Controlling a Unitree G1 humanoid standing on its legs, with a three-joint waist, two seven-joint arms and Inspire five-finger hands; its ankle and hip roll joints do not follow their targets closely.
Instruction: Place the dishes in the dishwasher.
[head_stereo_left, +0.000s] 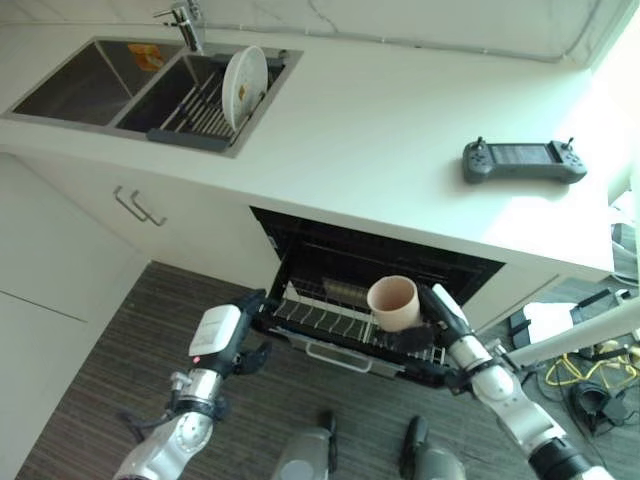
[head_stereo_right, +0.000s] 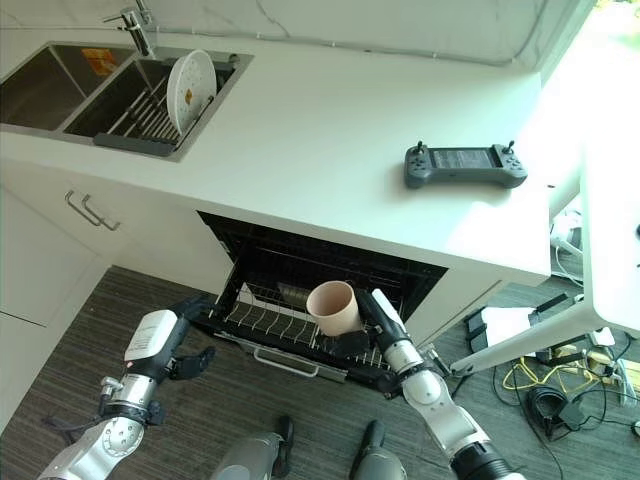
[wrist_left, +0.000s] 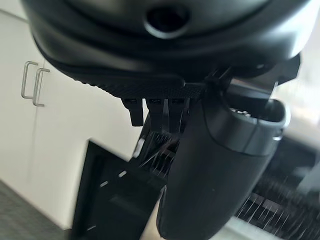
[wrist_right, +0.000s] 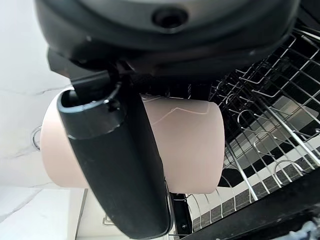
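Cup (head_stereo_left: 394, 302), pinkish, clamped in my right hand (head_stereo_left: 437, 322), thumb and fingers curled round its side, mouth up, over the pulled-out dishwasher rack (head_stereo_left: 330, 322). My left hand (head_stereo_left: 222, 340) hangs by the rack's left end, fingers relaxed, empty. Farther off: game controller (head_stereo_left: 523, 160) on the counter (head_stereo_left: 380, 130); white plate (head_stereo_left: 244, 85) upright in the sink (head_stereo_left: 140, 85).

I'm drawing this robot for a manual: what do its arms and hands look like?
Both arms are jointed silver-grey metal segments with dark bands. The left hand is dark with a white back cover bearing a small red mark. The right hand is dark with a white cover.
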